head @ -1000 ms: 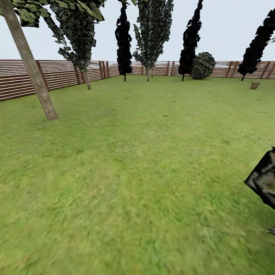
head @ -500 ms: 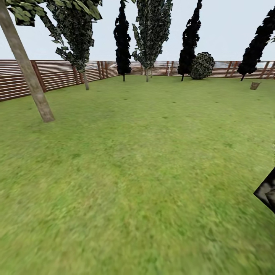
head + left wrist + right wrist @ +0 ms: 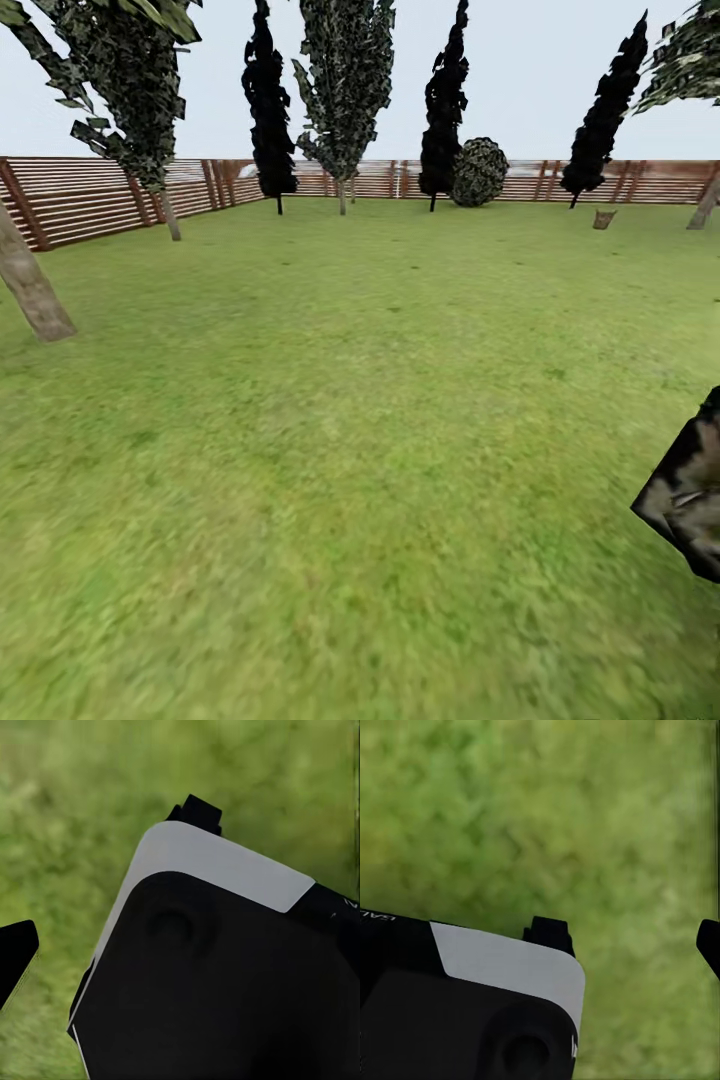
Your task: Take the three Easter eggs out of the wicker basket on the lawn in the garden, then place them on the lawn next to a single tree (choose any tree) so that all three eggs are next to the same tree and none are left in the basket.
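Wicker basket (image 3: pixel 603 219): small, brown, tapering; stands far right on the lawn (image 3: pixel 350 420), near the slatted wooden fence (image 3: pixel 90 195). Grey-brown tree trunk (image 3: pixel 30 285): near left. Dark cypresses (image 3: pixel 268 110) and round bush (image 3: pixel 478 172): along the far fence. Claw state, both arms: cannot tell.

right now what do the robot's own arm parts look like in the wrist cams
Over the lawn, both wrist views show a glossy black housing with rounded corners, edged by a white band. Each has a round recess in the black face and a small black block behind the band. The right one carries faint white lettering at its edge, too small to read.
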